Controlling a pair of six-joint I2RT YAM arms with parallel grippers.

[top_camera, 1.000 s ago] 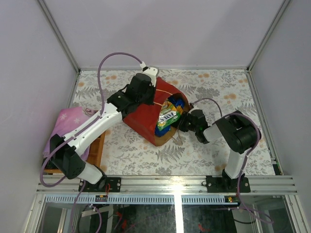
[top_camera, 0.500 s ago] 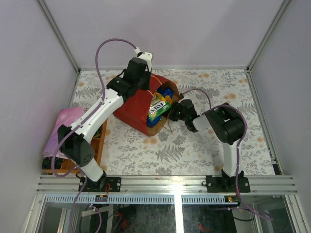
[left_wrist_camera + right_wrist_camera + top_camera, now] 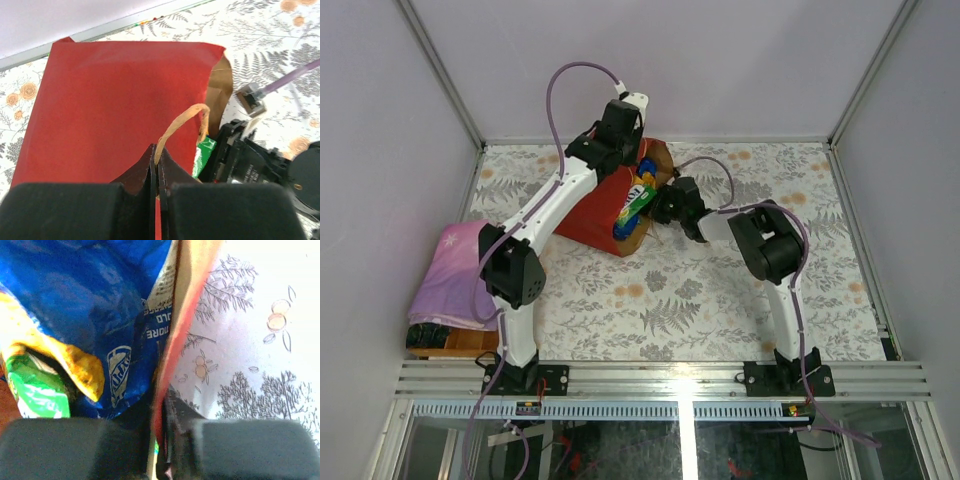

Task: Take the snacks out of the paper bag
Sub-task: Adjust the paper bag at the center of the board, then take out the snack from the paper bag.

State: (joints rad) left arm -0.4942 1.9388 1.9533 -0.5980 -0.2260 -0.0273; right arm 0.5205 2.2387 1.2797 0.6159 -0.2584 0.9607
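Note:
The red paper bag [image 3: 598,215] stands tilted at the back of the table, its kraft-lined mouth turned to the right. Snacks show in the mouth: a green-yellow packet [image 3: 632,203] and the blue chip bag [image 3: 100,305], with a green packet [image 3: 37,392] beside it. My left gripper [image 3: 638,168] is over the bag's top edge. In the left wrist view it [image 3: 157,167] is shut on the thin string handle [image 3: 182,120]. My right gripper [image 3: 658,207] is at the mouth, and in the right wrist view it [image 3: 161,440] is shut on the bag's red side wall [image 3: 187,305].
A folded purple cloth [image 3: 455,268] lies over a wooden tray [image 3: 440,342] at the near left. The floral tablecloth [image 3: 720,300] covers the table, which has enclosure walls at the back and both sides. The right arm's purple cable [image 3: 705,165] loops near the bag.
Both arms have carried the bag toward the back wall and tipped its mouth further to the side. Its mouth now looks narrower from above. Both grips have stayed on the bag.

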